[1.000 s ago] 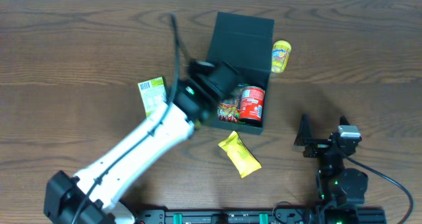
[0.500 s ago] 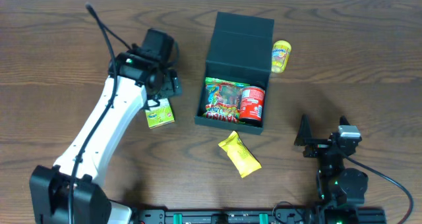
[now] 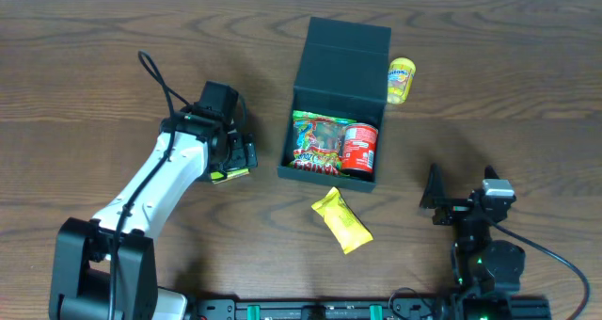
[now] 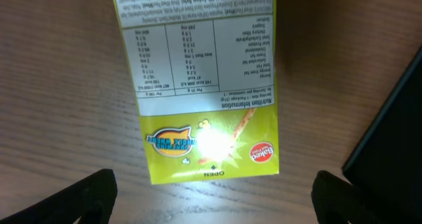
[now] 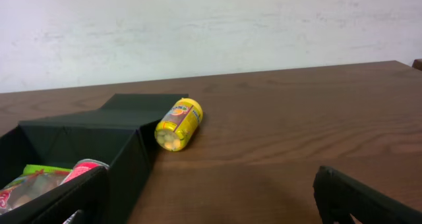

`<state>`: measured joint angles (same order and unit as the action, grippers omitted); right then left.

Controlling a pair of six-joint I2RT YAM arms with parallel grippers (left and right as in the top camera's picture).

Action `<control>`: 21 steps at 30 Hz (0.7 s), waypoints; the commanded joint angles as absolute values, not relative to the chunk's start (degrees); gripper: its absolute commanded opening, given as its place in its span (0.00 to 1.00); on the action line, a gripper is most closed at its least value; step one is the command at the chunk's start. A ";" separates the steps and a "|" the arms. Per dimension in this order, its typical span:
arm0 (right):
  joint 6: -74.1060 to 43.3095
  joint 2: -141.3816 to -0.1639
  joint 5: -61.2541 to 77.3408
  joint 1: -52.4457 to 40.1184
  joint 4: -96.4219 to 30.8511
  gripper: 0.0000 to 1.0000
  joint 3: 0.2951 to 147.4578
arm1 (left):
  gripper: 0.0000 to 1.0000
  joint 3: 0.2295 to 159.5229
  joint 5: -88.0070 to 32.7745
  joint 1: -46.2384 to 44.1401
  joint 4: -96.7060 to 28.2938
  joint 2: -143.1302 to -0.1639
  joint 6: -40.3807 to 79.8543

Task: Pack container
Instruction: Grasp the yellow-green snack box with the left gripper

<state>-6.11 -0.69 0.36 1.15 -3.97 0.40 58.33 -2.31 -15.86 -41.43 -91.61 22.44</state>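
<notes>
The dark container [image 3: 324, 75] stands open mid-table with its lid folded back. A colourful candy bag [image 3: 314, 143] and a red can [image 3: 359, 147] lie inside. My left gripper [image 3: 233, 160] is open and hovers over the green-yellow carton [image 3: 229, 173], which lies flat on the table left of the container. In the left wrist view the carton [image 4: 201, 99] fills the middle, my fingertips [image 4: 211, 197] spread just past its end, and the container's wall [image 4: 389, 145] shows at right. My right gripper [image 3: 461, 200] is open and empty at the front right.
A yellow jar [image 3: 402, 80] lies on its side right of the container; it also shows in the right wrist view [image 5: 178, 123]. A yellow snack packet [image 3: 341, 220] lies in front of the container.
My left arm pulled out of the container, swung left, then came down over the carton. The candy bag now lies uncovered in the container. The right arm has not moved.
</notes>
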 commanded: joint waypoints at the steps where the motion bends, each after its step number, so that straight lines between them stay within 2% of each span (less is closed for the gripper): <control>1: -6.79 -0.38 0.21 0.34 -4.27 0.99 0.32 | 0.95 57.12 -3.31 -15.84 -41.63 -91.79 21.82; 11: -6.79 -0.40 0.21 0.34 -4.27 0.99 0.32 | 0.95 57.01 -8.86 -15.81 -44.58 -91.79 21.85; 21: -6.79 -0.40 0.21 0.34 -4.27 0.99 0.32 | 0.95 55.96 -4.91 -15.77 -41.52 -91.81 21.87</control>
<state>-6.11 -0.69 0.36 1.15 -3.97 0.40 56.66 -6.59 -15.86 -41.54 -91.61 22.44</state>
